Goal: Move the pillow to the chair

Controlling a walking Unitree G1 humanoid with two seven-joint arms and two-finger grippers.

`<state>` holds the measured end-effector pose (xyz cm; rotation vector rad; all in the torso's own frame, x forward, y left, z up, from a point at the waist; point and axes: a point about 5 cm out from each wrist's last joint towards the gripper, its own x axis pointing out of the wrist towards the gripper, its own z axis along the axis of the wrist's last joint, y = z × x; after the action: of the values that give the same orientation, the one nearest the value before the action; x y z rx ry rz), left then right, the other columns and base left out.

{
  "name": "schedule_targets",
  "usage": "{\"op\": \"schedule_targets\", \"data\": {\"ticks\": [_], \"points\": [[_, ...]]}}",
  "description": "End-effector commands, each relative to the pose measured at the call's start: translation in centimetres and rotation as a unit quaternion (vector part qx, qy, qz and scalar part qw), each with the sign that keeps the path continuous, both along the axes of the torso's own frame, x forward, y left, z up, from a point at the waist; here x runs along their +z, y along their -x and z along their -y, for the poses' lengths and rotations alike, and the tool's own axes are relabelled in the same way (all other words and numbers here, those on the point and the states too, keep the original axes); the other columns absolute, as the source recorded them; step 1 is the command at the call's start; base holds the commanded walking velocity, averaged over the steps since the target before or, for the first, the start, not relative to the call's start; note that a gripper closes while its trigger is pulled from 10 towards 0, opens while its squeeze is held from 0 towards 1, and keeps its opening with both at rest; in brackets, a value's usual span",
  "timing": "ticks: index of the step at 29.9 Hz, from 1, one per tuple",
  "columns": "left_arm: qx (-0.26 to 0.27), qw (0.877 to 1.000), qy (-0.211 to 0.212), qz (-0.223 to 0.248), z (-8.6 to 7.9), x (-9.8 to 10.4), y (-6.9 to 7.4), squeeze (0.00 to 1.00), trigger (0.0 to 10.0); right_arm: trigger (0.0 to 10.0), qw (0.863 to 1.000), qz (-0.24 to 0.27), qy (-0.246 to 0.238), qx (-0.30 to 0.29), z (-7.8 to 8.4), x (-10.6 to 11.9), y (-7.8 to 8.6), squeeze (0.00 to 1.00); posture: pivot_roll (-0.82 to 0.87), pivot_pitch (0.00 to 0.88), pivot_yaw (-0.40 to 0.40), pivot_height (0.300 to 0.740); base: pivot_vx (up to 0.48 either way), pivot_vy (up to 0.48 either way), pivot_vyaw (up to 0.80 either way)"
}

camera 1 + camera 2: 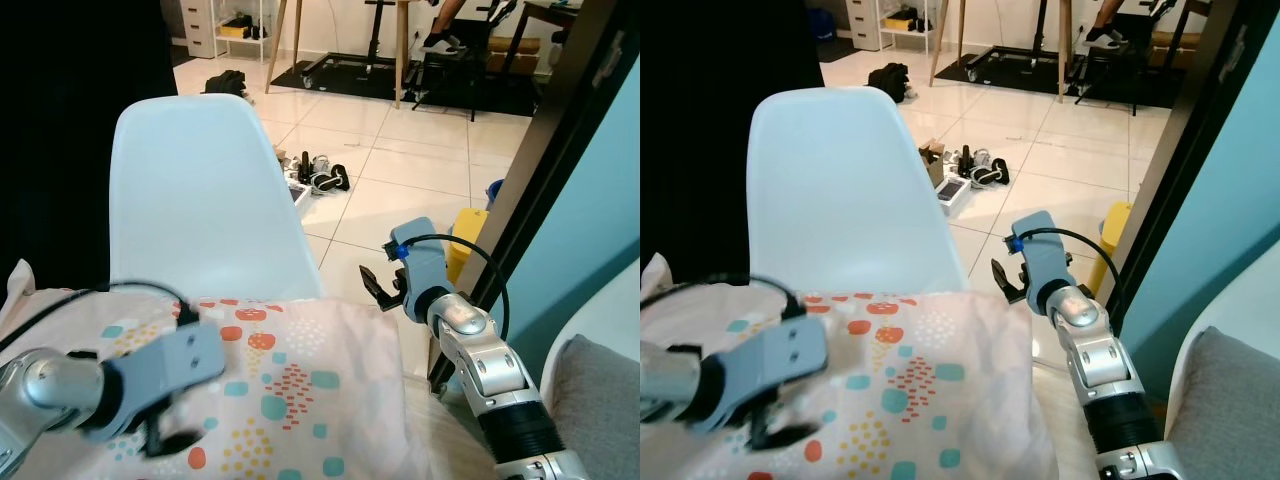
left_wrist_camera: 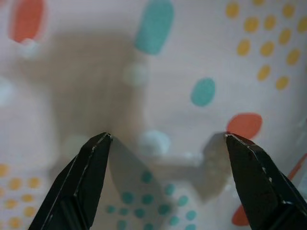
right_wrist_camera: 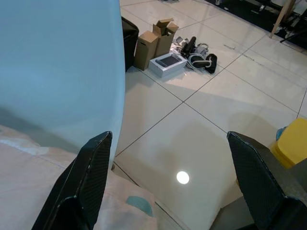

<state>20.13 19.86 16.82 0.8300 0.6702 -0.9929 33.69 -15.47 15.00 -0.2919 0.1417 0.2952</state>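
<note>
On the white chair [image 1: 200,190] the dotted pillow [image 1: 290,390] doesn't seem settled yet; left gripper [image 2: 165,143] and right gripper [image 3: 168,143], fingers wide: the left should go down and adjust it, the right should stay put.

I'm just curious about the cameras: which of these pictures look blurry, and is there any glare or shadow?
Left eye view: the left gripper is blurred. Left wrist view: soft focus, finger shadows on the pillow. Right wrist view: sharp, with a bright glare spot on the floor.
</note>
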Motion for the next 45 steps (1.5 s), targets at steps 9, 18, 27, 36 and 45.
{"op": "schedule_targets", "data": {"ticks": [9, 18, 27, 36, 45], "points": [[-0.004, 0.990, -0.126, 0.064, -2.5, -4.5, -1.8, 0.00, 10.0, 10.0, 1.000, -0.014, -0.003, 0.010, -0.2, -0.3, 0.1, 0.00, -0.03, 0.000, -0.084, 0.551, 0.000, 0.000, 0.00], [0.025, 0.984, -0.124, 0.126, -2.2, -9.1, -3.4, 0.00, 0.0, 10.0, 0.998, -0.043, -0.001, 0.054, -1.0, -1.0, 0.8, 0.00, -0.04, 0.000, -0.084, 0.551, 0.000, 0.000, 0.00], [0.056, 0.966, -0.119, 0.220, -2.5, -8.6, -5.8, 0.00, 0.0, 10.0, 0.998, -0.039, -0.002, 0.049, -0.7, -0.7, 0.6, 0.00, -0.04, 0.000, -0.084, 0.551, 0.000, 0.000, 0.00], [0.064, 0.952, -0.117, 0.275, -3.0, -8.8, -7.1, 0.00, 0.0, 10.0, 0.998, -0.039, -0.006, 0.048, -0.7, -0.5, 0.7, 0.00, -0.05, 0.000, -0.080, 0.551, 0.000, 0.000, 0.00], [0.141, 0.892, -0.041, 0.428, -2.4, -3.7, -10.6, 0.00, 0.0, 10.0, 0.999, -0.032, -0.009, 0.041, -0.6, -0.3, 0.6, 0.00, -0.05, 0.000, -0.079, 0.551, 0.000, 0.000, 0.00]]}}
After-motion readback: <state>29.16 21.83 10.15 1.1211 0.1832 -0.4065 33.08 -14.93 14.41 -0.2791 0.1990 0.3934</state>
